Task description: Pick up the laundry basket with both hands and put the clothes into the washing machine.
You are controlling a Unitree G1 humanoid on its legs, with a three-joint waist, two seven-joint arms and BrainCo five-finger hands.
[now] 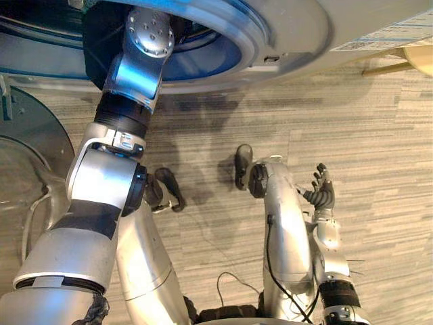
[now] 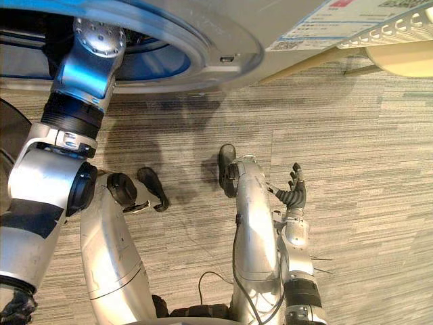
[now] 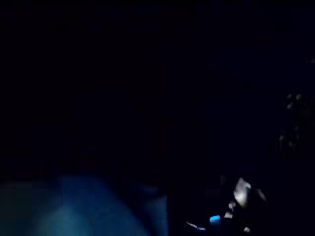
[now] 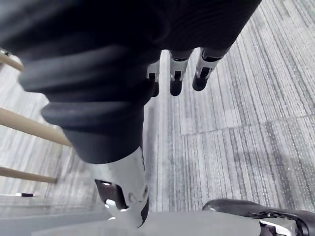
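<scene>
Washing machine (image 1: 298, 27), open door (image 1: 34, 135) beside.

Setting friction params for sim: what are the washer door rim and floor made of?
Washer door rim: looks like moulded plastic, silver-grey, smooth satin sheen with soft highlights; painted metal not ruled out. Floor: likely carpet tile, matte grey-beige, fine woven stripes and straight seams.
</scene>
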